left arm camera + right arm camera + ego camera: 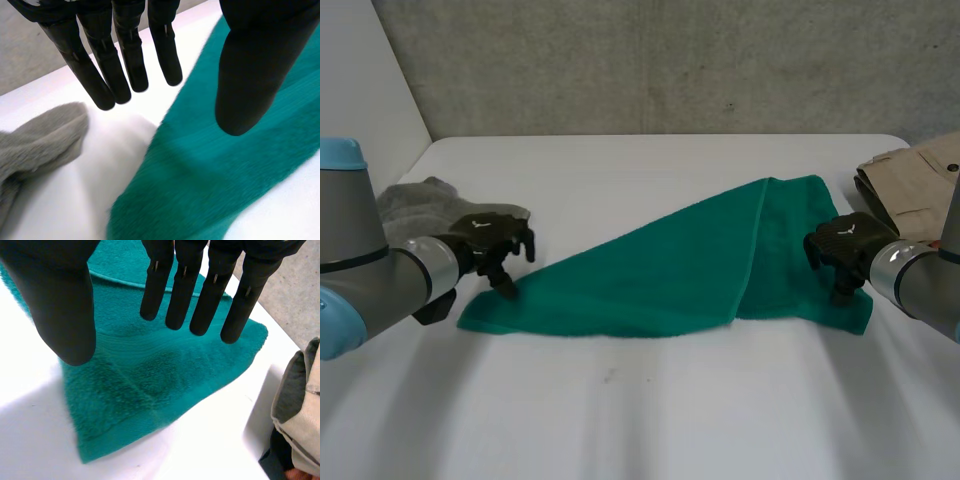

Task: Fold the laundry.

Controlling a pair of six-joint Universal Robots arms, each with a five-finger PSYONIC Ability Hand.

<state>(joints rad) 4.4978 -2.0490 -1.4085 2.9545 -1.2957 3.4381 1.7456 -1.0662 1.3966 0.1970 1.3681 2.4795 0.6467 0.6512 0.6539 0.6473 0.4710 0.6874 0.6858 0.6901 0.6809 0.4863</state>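
- Both hands are spread and hold nothing. My left hand (252, 75) hangs over the left corner of the green towel (660, 270), fingers straight and thumb apart. My right hand (62, 300) hangs the same way over its right corner.
- The white table (650, 420) carries everything.
- The green towel lies across the table's middle, one part folded slantwise over the other.
- A folded beige garment (915, 185) sits at the far right, near my right hand.
- A crumpled grey cloth (415, 205) lies just beside my left hand.
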